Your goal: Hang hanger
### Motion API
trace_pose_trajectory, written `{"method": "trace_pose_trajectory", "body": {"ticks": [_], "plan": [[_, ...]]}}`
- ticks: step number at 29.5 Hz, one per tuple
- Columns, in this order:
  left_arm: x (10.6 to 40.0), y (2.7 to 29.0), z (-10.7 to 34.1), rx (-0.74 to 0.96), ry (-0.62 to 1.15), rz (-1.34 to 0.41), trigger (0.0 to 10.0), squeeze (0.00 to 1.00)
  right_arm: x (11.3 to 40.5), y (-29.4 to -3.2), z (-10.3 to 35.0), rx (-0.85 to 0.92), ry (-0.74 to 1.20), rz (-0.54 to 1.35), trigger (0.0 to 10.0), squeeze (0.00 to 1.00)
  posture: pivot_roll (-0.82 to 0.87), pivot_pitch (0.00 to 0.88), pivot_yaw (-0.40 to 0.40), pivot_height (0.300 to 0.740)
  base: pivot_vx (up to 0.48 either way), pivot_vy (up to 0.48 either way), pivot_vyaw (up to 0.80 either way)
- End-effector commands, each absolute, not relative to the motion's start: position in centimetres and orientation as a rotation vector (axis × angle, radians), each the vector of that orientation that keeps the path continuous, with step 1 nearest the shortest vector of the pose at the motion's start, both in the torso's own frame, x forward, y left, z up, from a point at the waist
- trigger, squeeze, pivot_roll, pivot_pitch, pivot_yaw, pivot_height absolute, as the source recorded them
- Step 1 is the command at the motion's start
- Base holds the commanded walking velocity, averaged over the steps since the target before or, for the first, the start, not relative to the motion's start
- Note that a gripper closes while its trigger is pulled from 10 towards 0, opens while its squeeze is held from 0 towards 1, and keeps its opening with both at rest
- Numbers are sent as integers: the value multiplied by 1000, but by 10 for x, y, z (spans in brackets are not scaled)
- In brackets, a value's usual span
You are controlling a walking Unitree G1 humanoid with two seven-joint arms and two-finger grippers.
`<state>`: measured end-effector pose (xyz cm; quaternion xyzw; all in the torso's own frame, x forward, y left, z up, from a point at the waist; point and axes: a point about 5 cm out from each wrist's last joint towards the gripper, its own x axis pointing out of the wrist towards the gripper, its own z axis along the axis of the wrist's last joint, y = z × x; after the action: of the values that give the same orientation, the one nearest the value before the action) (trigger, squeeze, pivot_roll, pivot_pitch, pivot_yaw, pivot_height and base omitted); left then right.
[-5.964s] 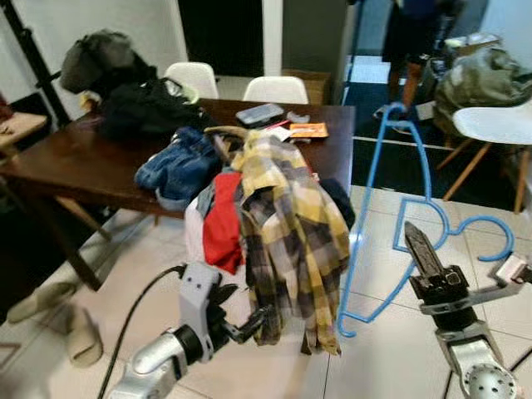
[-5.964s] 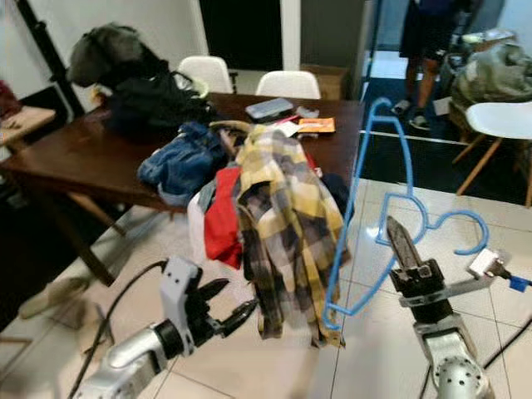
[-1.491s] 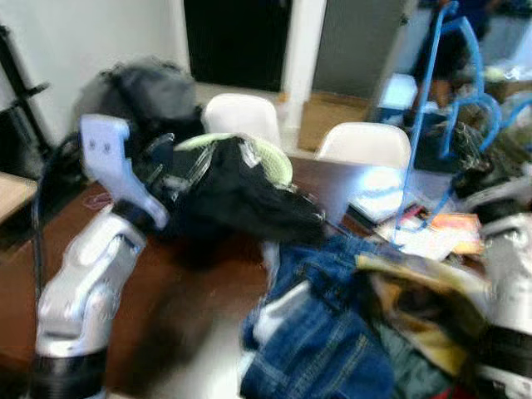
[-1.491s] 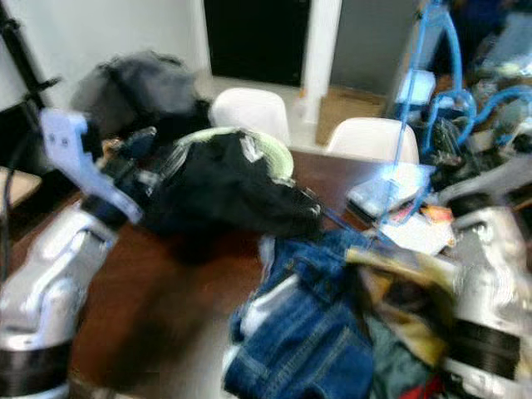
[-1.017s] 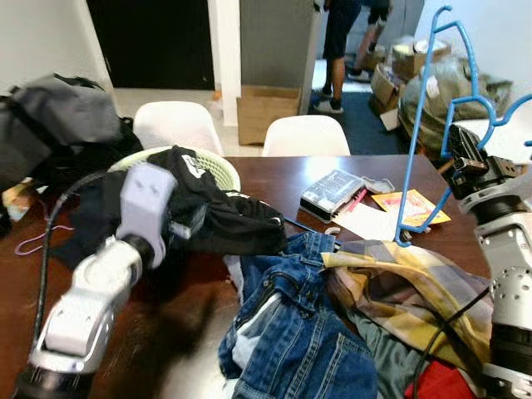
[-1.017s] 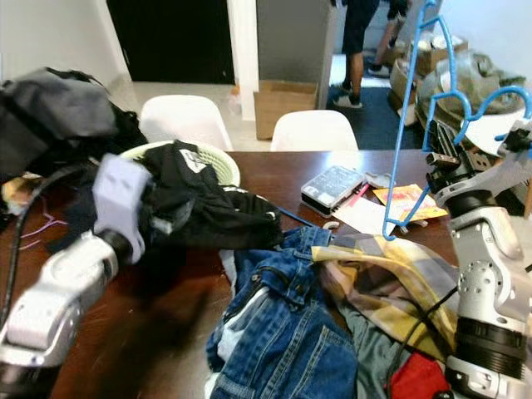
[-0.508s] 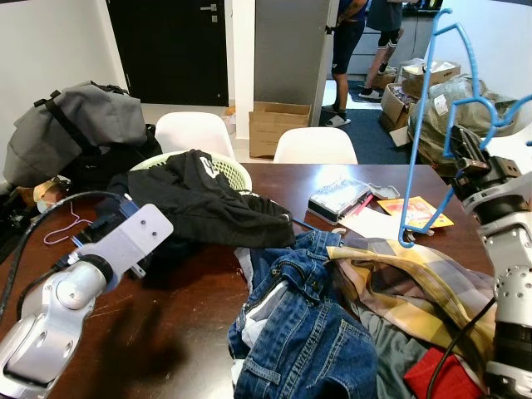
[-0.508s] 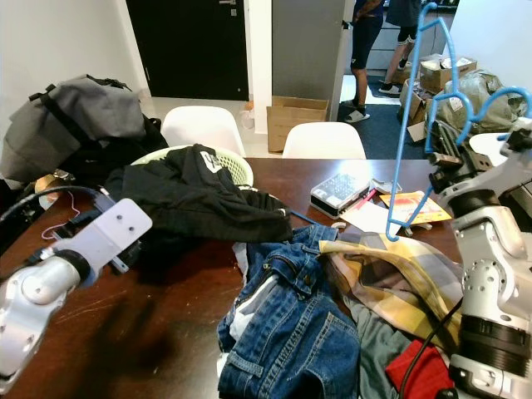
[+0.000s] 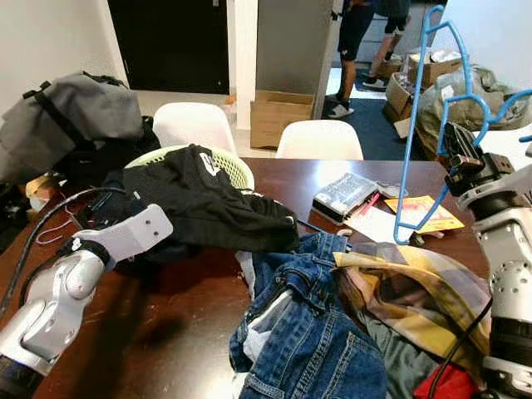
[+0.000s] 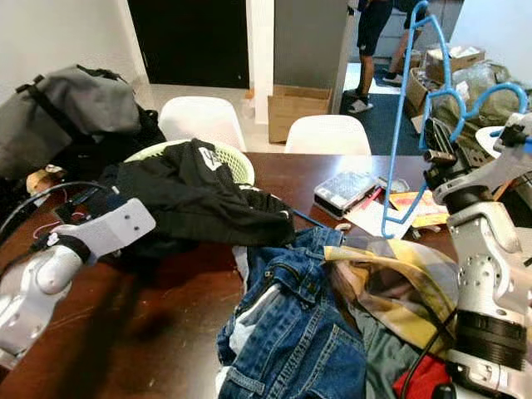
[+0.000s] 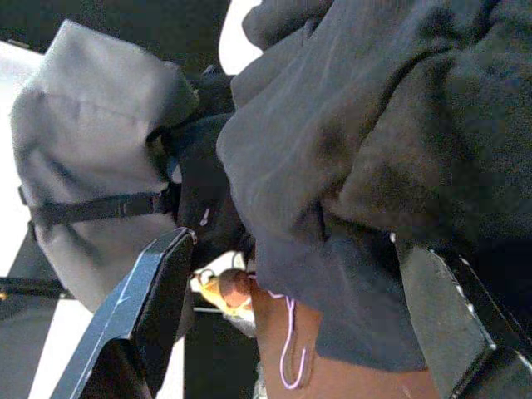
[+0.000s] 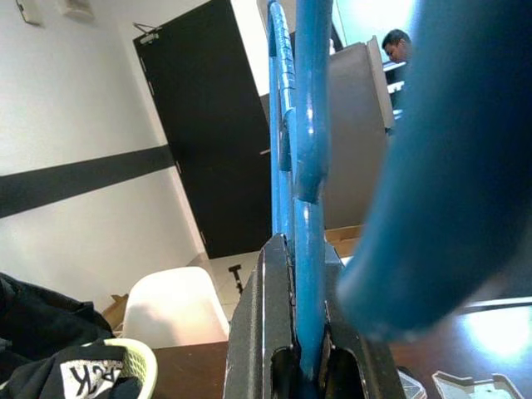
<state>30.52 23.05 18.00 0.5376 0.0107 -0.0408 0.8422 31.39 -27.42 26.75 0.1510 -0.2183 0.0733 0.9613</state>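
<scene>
Since earlier the left arm has risen higher over the near left of the table, its left gripper spread open beside the black garment. On the right, the right gripper stands raised above the far right of the table, fingers clamped on the blue hanger, which rises upright with its hook pointing out to the right. That hanger looks light, thin and stiff, probably slick plastic; the present hold on its lower bar seems sensible for hooking it somewhere.
</scene>
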Motion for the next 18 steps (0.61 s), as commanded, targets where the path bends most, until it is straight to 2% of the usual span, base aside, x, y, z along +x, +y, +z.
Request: {"method": "trace_pose_trajectory", "body": {"ticks": [1,3,7,18], "plan": [[306,221,174,1109,30,-145,10000,0,311,-276,272,281,-461,141,10000,0,-24,0,-47,740,0,0,0],[306,221,174,1109,30,-145,10000,0,311,-276,272,281,-461,141,10000,0,-24,0,-47,740,0,0,0],[304,203,164,1054,23,-200,10000,0,311,-275,273,279,-462,144,10000,0,-19,0,-52,740,0,0,0],[308,202,160,1020,-10,-163,10000,0,311,-273,272,283,-462,153,10000,0,-21,0,-49,740,0,0,0]]}}
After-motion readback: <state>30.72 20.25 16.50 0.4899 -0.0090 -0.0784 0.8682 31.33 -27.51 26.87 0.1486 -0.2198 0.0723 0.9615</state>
